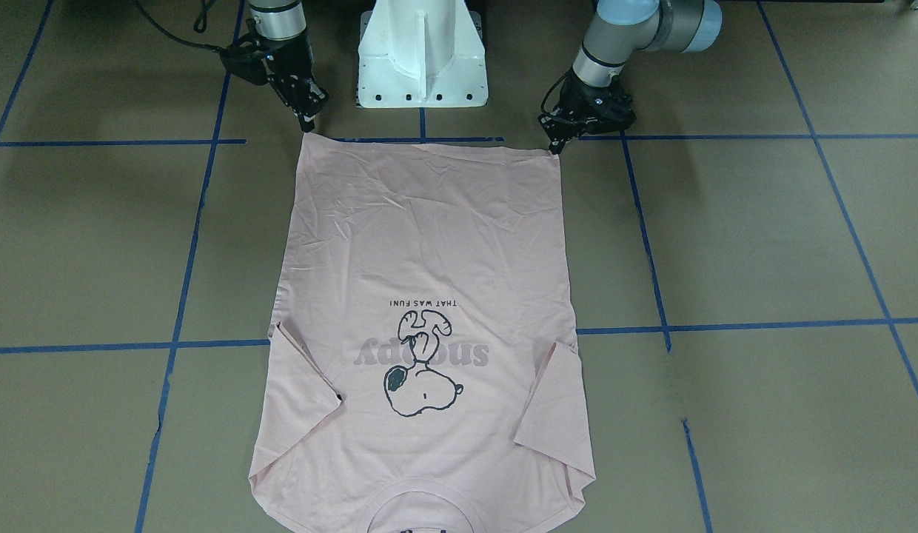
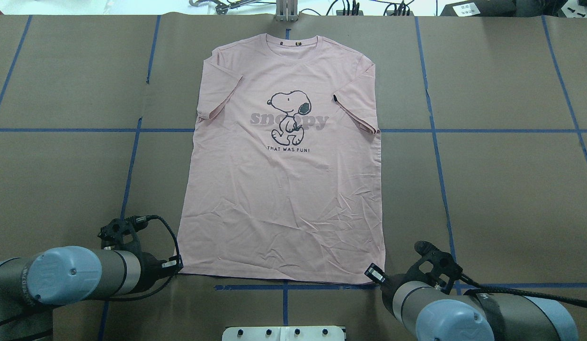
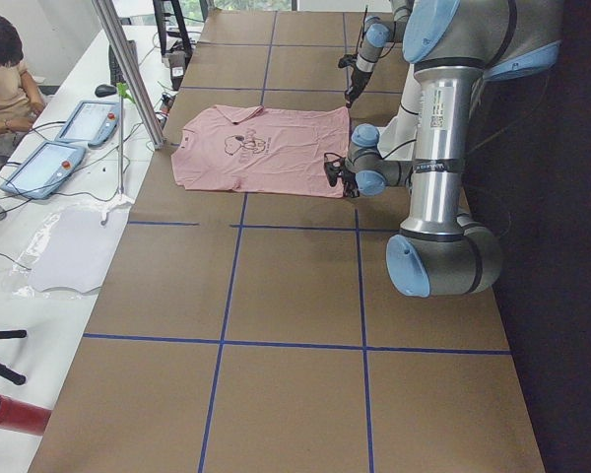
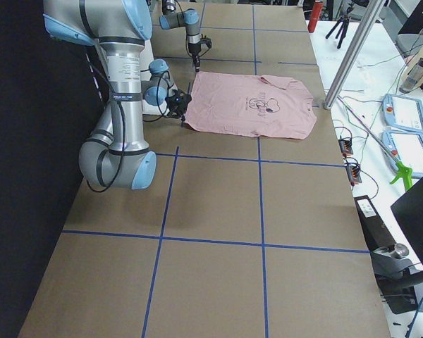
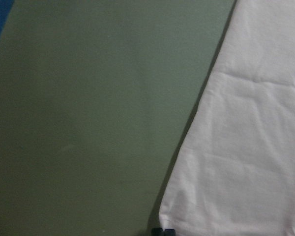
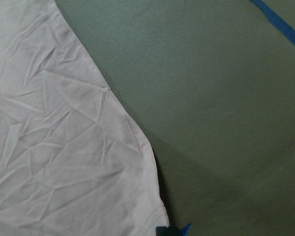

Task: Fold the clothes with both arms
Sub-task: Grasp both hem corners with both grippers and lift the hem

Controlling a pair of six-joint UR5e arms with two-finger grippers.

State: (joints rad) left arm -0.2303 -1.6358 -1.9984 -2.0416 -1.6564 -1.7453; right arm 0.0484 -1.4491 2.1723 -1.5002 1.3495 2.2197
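T-shirt (image 1: 429, 237) spread flat; white pedestal (image 1: 422, 55) beyond hem.

Overhead/front cams face each other; wrist cams hug T-shirt (image 5: 246, 162) corners.

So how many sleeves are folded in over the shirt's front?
2. The left-side sleeve and the right-side sleeve lie folded onto the T-shirt, flanking the dog print. None hidden.

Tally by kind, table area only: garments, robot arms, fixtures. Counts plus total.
pink T-shirt: 1
robot arms: 2 (left arm, right arm)
white pedestal: 1
Total: 4
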